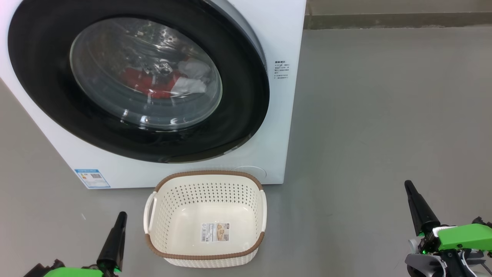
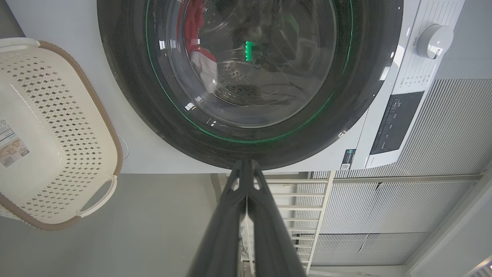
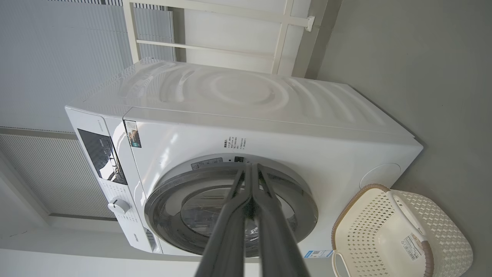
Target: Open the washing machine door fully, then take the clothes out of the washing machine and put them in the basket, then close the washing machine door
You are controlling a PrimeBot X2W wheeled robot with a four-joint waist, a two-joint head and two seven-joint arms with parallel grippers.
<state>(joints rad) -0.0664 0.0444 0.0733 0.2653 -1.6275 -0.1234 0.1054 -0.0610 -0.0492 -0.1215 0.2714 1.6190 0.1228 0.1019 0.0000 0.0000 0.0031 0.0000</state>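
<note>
The left gripper (image 1: 121,217) and right gripper (image 1: 409,188) each had their fingers pressed together on nothing, both well in front of the washing machine (image 1: 282,34). The washing machine door (image 1: 42,100) was shut on it, the clothes (image 1: 153,82) lay inside it, and the basket (image 1: 207,173) stood just before it.
</note>
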